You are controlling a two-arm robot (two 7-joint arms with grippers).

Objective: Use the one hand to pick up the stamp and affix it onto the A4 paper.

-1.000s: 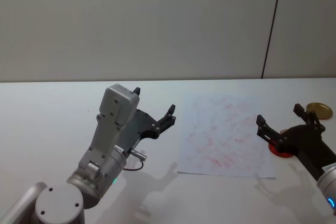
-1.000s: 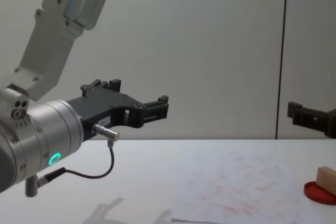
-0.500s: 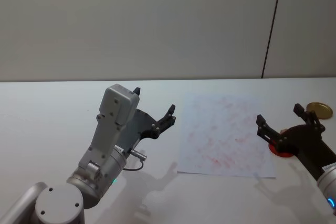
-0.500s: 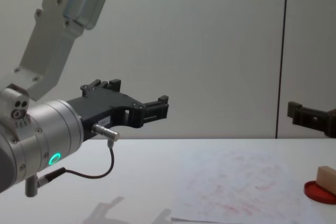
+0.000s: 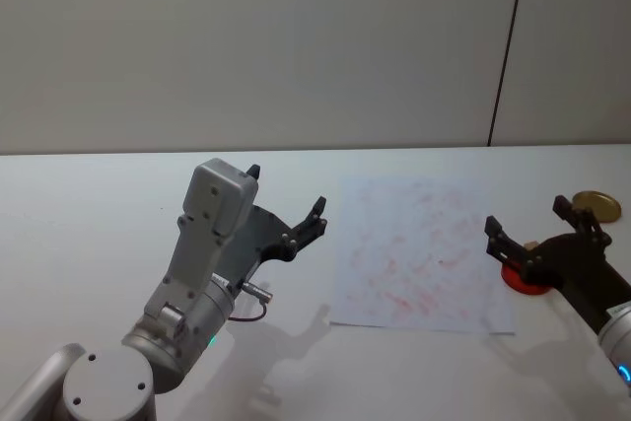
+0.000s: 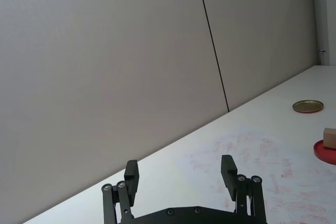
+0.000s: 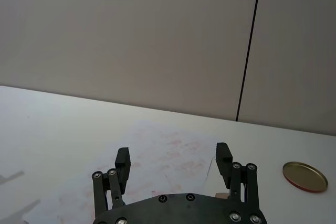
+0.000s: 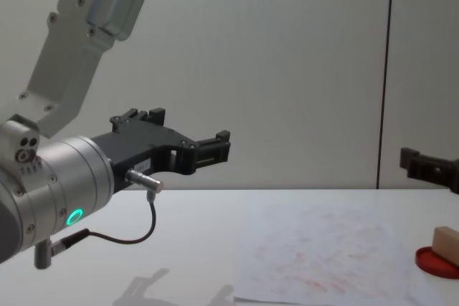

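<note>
The stamp [image 8: 446,243] is a small tan wooden block standing on a flat red ink pad [image 8: 436,264] at the table's right. My right gripper [image 5: 525,216], the hand, hovers open well above and in front of that pad, empty, and hides most of the stamp in the head view. The A4 paper [image 5: 424,248], white with faint red smudges, lies flat left of the pad. The left gripper [image 5: 286,191], trailing a black cable, hangs open and empty in the air left of the paper.
A round gold lid [image 5: 596,206] lies on the table behind the ink pad. The table is white, with a plain grey wall behind it. The left arm's grey body [image 8: 68,55] rises large at the chest view's left.
My right gripper has drifted slightly to the right. The left arm, the stamp and the paper have stayed where they were.
</note>
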